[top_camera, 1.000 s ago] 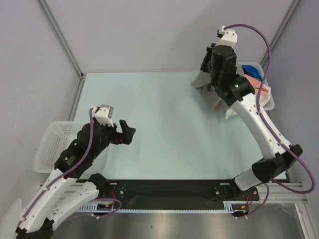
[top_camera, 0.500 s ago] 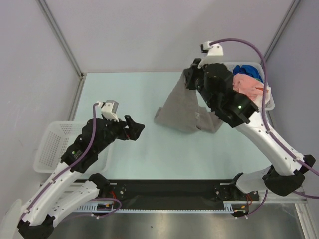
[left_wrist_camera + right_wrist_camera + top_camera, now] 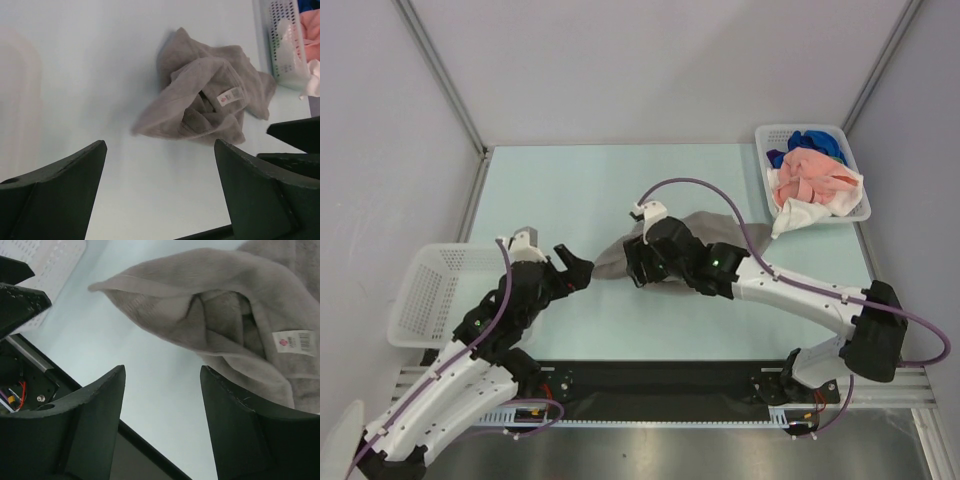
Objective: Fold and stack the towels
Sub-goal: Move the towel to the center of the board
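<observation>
Hovering over a crumpled grey towel near the centre of the table, my right gripper has its jaws spread and grips nothing, the cloth lying just beyond its fingertips. At the towel's 9 o'clock, the left gripper faces the heap with its jaws likewise wide apart and empty. The other towels, pink, blue and white, sit bundled in the white basket at the table's 2 o'clock corner. A second basket stands on the table at 8 o'clock. I judge the terry cloth light, limp and unlikely to slip, but it will sag and bunch instead of holding a shape. A pinch in the middle would only lift a wad. I would take it by the hems, one claw on the free corner pointing toward 9 o'clock and the other on the edge by the small white tag, then draw it flat.
</observation>
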Available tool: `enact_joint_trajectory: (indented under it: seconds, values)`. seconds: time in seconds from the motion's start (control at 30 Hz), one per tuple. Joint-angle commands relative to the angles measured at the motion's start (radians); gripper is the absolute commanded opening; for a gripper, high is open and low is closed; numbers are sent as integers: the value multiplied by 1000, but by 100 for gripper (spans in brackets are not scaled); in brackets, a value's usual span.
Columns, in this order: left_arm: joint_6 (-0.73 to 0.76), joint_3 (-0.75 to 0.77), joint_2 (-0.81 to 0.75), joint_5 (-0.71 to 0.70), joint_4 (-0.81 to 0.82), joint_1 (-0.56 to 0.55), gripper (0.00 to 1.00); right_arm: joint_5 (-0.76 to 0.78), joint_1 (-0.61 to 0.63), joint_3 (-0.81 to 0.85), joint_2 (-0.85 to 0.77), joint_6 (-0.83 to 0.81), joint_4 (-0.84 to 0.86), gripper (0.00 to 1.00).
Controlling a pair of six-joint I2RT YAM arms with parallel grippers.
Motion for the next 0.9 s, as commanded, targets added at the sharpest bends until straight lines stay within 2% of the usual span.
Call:
enact_joint_trajectory:
  seconds: [0.0, 0.17, 0.23, 0.47, 0.63, 0.87]
  values:
    - [-116, -24, 1, -87, -10, -7, 95, 30, -26, -18, -116, 24, 73, 67]
    - [-128, -67, 90, -21, 45, -7, 89, 61, -167, -84, -154, 49, 39, 55]
    - [-142, -99, 130, -21, 67, -8, 86, 48, -221, -137, -168, 52, 57, 53]
    - [-167, -167, 224, -30, 151, -11, 75, 32, -293, -257, -191, 44, 76, 37]
    - [-174, -211, 282, -47, 205, -11, 70, 15, -310, -351, -202, 40, 126, 37]
    - [-142, -260, 380, -80, 350, -11, 69, -60, -355, -449, -178, 40, 233, 47]
